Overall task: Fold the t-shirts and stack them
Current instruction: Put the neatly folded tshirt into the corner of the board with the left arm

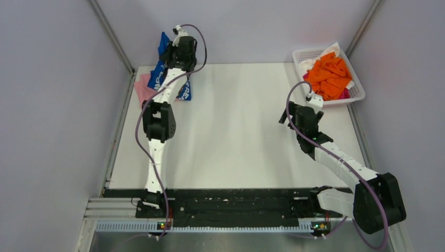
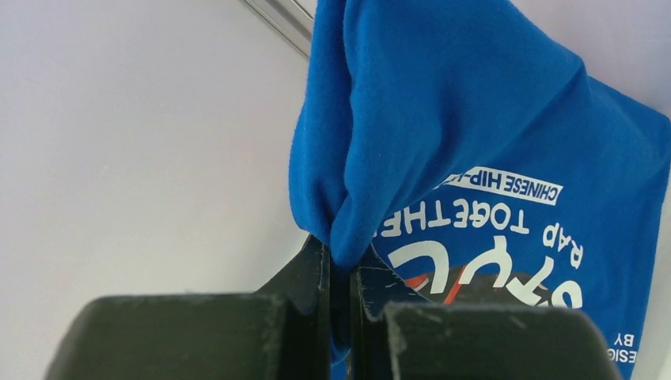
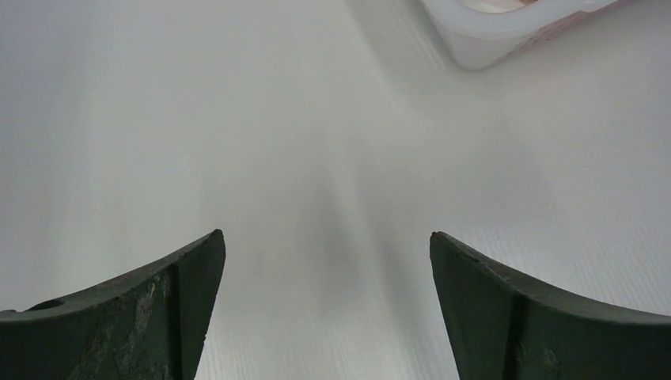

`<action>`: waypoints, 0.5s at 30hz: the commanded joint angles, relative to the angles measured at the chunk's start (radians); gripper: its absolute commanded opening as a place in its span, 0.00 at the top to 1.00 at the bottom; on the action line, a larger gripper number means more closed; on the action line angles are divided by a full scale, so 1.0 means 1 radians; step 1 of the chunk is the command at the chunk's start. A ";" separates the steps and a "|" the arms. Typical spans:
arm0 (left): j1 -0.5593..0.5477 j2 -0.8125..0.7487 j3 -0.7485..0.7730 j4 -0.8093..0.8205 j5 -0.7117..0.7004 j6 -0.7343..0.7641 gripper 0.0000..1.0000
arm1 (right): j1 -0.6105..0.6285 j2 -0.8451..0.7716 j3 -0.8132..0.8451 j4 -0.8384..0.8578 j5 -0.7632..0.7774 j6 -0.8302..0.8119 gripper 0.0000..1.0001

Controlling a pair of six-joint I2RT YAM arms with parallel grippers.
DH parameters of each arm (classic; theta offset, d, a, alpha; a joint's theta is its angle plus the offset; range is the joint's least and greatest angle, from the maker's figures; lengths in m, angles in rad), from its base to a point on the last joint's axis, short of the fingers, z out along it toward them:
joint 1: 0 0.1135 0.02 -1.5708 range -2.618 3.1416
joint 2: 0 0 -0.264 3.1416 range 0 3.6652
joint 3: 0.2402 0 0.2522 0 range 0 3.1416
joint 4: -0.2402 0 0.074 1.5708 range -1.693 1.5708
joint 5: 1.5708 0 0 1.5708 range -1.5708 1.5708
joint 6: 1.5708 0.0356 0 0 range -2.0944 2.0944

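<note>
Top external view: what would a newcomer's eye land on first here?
The royal blue t-shirt is held up at the far left corner, pinched in the shut left gripper. Next come the orange shirts heaped in the white basket at the far right, with the open right gripper empty nearby.

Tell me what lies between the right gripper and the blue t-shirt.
Nothing: the top view shows only bare white table between the open right gripper and the blue t-shirt, which the left gripper pinches at the far left corner.
</note>
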 commanded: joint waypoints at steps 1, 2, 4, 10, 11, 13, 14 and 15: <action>0.003 -0.047 0.067 0.062 -0.026 0.026 1.00 | -0.011 0.003 0.057 0.011 -0.006 -0.001 0.02; 0.003 -0.051 0.068 0.059 -0.027 0.028 1.00 | -0.011 0.001 0.056 0.010 -0.006 0.000 0.02; 0.006 -0.058 0.067 0.061 -0.030 0.030 1.00 | -0.011 0.001 0.056 0.012 -0.009 0.002 0.01; 0.028 -0.067 0.057 0.058 -0.031 0.014 1.00 | -0.011 0.001 0.057 0.003 -0.010 0.004 0.01; 0.035 -0.064 0.054 0.058 -0.034 0.009 1.00 | -0.011 0.001 0.058 0.003 -0.008 0.004 0.01; 0.051 -0.058 0.053 0.043 -0.028 -0.010 1.00 | -0.010 0.001 0.058 0.000 -0.006 0.004 0.01; 0.061 -0.057 0.048 0.032 -0.020 -0.022 1.00 | -0.010 0.001 0.058 -0.002 -0.005 0.004 0.01; 0.071 -0.058 0.039 0.023 -0.006 -0.039 1.00 | -0.011 0.001 0.059 -0.003 -0.002 0.006 0.01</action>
